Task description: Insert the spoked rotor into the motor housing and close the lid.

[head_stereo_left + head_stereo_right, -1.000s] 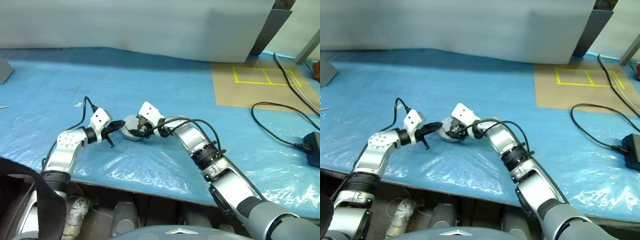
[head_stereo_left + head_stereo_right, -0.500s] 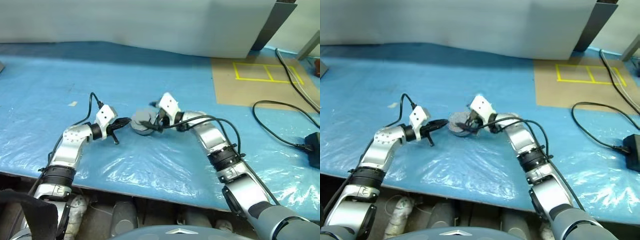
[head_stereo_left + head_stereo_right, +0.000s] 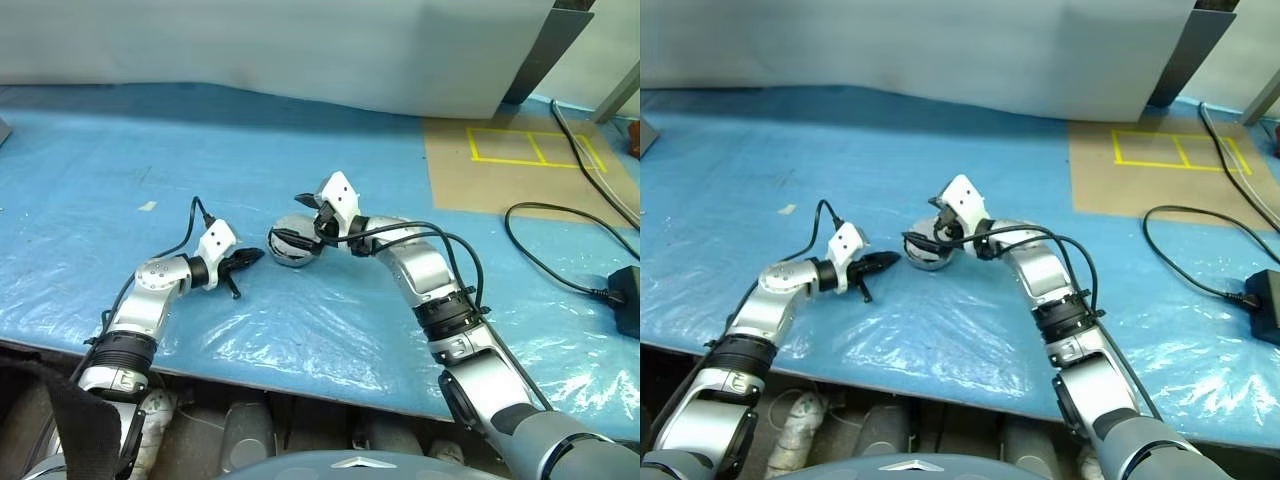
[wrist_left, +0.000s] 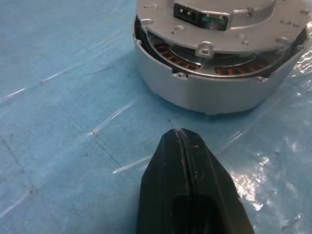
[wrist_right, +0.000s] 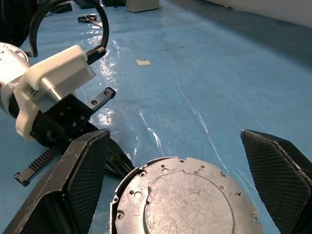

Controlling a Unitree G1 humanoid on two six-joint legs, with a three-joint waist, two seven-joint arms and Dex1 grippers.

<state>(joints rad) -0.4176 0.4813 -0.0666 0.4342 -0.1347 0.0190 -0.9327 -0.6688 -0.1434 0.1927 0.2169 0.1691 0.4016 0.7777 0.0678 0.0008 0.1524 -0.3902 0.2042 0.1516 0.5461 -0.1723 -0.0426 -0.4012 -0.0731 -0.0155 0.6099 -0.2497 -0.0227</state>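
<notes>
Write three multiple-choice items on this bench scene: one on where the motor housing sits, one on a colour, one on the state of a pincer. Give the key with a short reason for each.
1. Where is the motor housing?
A. On the blue sheet between the two pincers
B. On the brown board with yellow tape
C. Lifted clear of the bench by the left pincer

2. What colour are the windings seen through the gap under the lid?
A. Green
B. Copper-brown
C. White

3. How does the left pincer stand?
A. Wide open around the housing
B. Shut on a cable
C. Shut, holding nothing

Key:
1 A, the housing rests on the sheet, with the left pincer beside it and the right pincer above it.
2 B, the left wrist view shows copper-brown coils.
3 C, its fingers meet, short of the housing.
</notes>
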